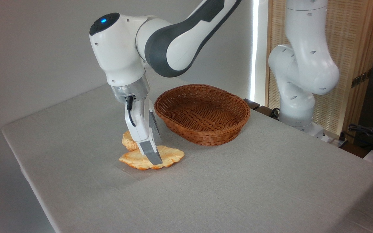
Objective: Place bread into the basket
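The long, flat, leaf-shaped braided loaf, golden-orange with scalloped edges, lies on the grey cloth-covered surface towards the near left, just near and left of the oval, shallow, reddish-brown woven wicker basket. The basket is empty, so the task's main step is not yet done.

The white arm's end effector is lowered onto the middle of the loaf, tilted so that its grey finger crosses the loaf's width. That slant probably suits a flat thing lying low on cloth: a finger has to reach down along each long edge to pinch across the narrow way. The end effector is open, not closed on the loaf.

A small, round, thick golden bun sits just behind the loaf, touching or nearly touching it and partly hidden by the end effector. Its closeness is a risk: the far finger could nudge or catch it.

With the basket so near, a short lift and a move to the right and far side should do.
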Available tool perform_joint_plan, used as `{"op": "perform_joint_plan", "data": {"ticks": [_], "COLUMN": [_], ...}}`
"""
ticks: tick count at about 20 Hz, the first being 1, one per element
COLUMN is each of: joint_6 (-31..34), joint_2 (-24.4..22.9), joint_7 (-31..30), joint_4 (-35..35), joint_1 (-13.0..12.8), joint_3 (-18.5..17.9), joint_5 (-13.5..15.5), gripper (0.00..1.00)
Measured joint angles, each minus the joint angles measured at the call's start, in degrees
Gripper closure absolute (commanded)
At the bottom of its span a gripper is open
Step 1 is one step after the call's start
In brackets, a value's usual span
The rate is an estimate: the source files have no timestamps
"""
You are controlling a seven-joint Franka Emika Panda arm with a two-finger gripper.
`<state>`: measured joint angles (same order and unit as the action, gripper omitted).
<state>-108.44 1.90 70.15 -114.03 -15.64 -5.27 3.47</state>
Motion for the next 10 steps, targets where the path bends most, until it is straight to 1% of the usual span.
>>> {"op": "perform_joint_plan", "data": {"ticks": [10], "joint_6": [-0.09], "joint_2": [2.1], "joint_7": [0.0], "joint_4": [-0.03], "joint_1": [-0.5], "joint_3": [0.5], "joint_5": [0.01], "gripper": [0.0]}}
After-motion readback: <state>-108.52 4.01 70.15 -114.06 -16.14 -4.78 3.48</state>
